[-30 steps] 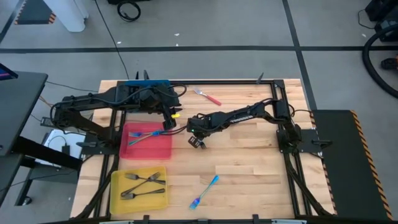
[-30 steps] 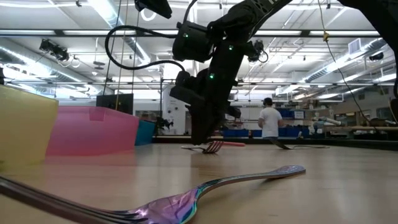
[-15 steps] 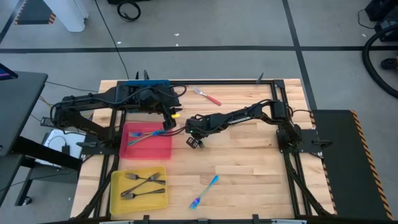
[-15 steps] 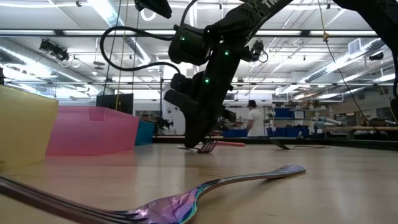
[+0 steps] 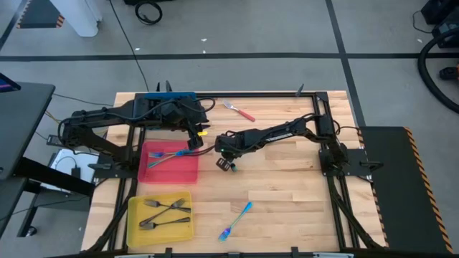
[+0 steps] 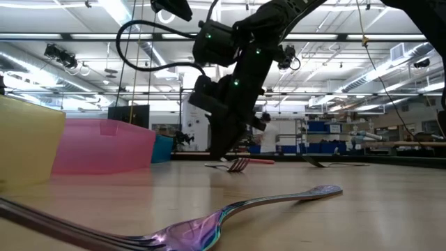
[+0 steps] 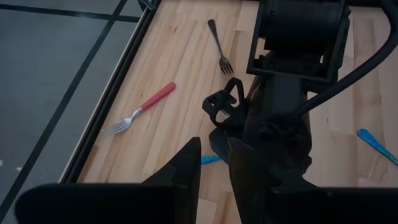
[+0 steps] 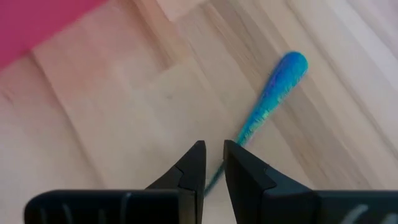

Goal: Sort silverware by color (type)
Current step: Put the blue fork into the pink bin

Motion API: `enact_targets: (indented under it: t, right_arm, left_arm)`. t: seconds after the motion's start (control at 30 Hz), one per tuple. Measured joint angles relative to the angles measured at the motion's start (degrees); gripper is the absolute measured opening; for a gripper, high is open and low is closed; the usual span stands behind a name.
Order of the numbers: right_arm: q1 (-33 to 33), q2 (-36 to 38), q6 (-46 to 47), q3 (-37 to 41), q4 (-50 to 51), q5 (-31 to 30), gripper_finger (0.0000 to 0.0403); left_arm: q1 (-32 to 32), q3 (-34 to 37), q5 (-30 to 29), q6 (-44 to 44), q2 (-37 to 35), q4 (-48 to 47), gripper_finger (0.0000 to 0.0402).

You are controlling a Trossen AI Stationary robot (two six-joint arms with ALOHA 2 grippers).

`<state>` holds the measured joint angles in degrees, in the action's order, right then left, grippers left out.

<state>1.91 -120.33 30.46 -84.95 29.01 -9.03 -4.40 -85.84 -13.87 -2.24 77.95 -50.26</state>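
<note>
Right gripper (image 5: 225, 163): mid-table, just beside red tray (image 5: 188, 174); fingers part open at thin stem of blue-handled utensil (image 8: 280, 84), by right wrist view.
Change: dipped to the wood approx half a sec ago, now sits a bit higher in low view; reads as pickup not made yet.
Meaning: next leg prob. grip it, then carry to red tray.
Left gripper (image 5: 193, 137): parked over red tray's far edge, fingers close together, nothing seen between.
Still loose: blue-handled utensil at right gripper, blue fork (image 5: 237, 220) near front edge, red-handled fork (image 5: 242, 112) at far side.
Done: grey forks (image 5: 161, 208) in yellow tray (image 5: 136, 215).
</note>
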Motion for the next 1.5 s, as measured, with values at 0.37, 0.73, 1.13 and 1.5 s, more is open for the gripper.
enact_targets:
  t: [0.37, 0.73, 1.13, 1.5]
  right_arm:
    - [-0.02, -0.3, 0.94, -0.02, 1.61, -2.11, 0.0066]
    - [-0.06, -2.23, 1.07, -0.31, 0.68, -1.91, 0.0066]
    - [-0.07, -1.92, -1.5, -0.17, 0.46, -1.09, 0.0066]
    - [-0.23, 1.83, -3.44, -0.02, 5.95, 1.96, 0.0085]
  left_arm:
    - [0.02, 0.0, 0.0, 0.02, 0.0, 0.0, 0.008]
    - [0.01, -0.01, -0.04, 0.03, 0.0, 0.04, 0.008]
    - [0.01, 0.0, -0.02, 0.02, 0.0, 0.01, 0.008]
    - [0.02, -0.01, -0.02, 0.03, 0.0, -0.17, 0.008]
